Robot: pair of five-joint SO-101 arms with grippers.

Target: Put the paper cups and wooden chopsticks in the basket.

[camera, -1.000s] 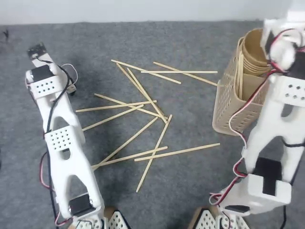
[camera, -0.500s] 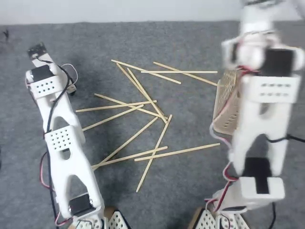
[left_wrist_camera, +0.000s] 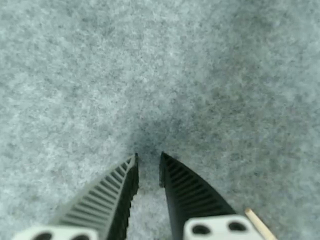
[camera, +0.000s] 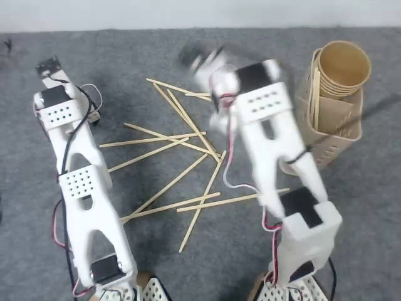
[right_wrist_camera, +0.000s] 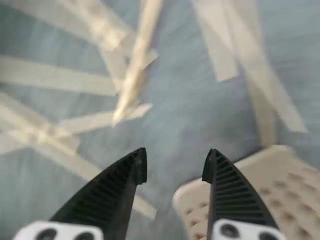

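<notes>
Right wrist view has the right pincer (right_wrist_camera: 176, 152) partly open with nothing between its jaws, hanging just above crossed loose chopsticks (right_wrist_camera: 135, 65). From the high view this pincer (camera: 203, 59) sits over the far end of the pile, toward the far edge of the table (camera: 125, 56).

The left pincer (left_wrist_camera: 149, 156) is all but closed, a thin slit between its jaws, and it holds nothing. It rests low over bare grey surface near the far left corner, well apart from the basket.

The cup part of the task looks done: paper cups (camera: 341, 63) stand nested in the basket (camera: 335, 141) near the right edge, and a few sticks (camera: 315, 94) stand upright beside them. Most of the work is left, since many loose chopsticks (camera: 207, 205) lie crossed over the middle of the table.

Room is fair. Bare surface lies beyond the pile toward the far edge and in front of it. The left arm lies along the left side, and some stick ends reach close to it. Between the pile and the basket the right arm itself crosses the gap. The cups take up much of the basket's mouth, so sticks likely have to go into the narrow part beside them.
</notes>
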